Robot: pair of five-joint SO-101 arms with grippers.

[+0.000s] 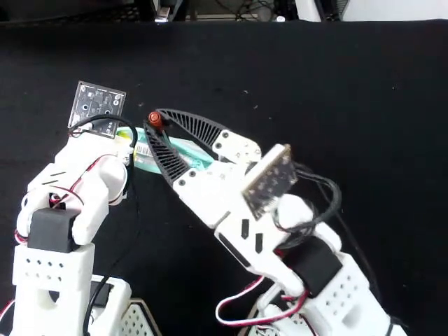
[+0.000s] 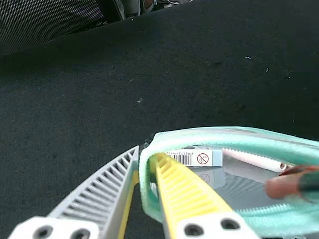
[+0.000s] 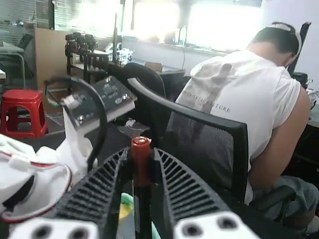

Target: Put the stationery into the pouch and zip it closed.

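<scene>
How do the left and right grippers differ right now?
The left gripper pinches the pouch by its rim, one finger inside; the right gripper clamps a red pen. The left gripper's fingers are yellow and grey; the right gripper's are black. Both are shut on something, close together at the pouch.

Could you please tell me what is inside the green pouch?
Inside the pouch lie a barcoded eraser and a white pen; the end of a red pen sits in the opening. Anything deeper is hidden by the pouch's wall.
</scene>
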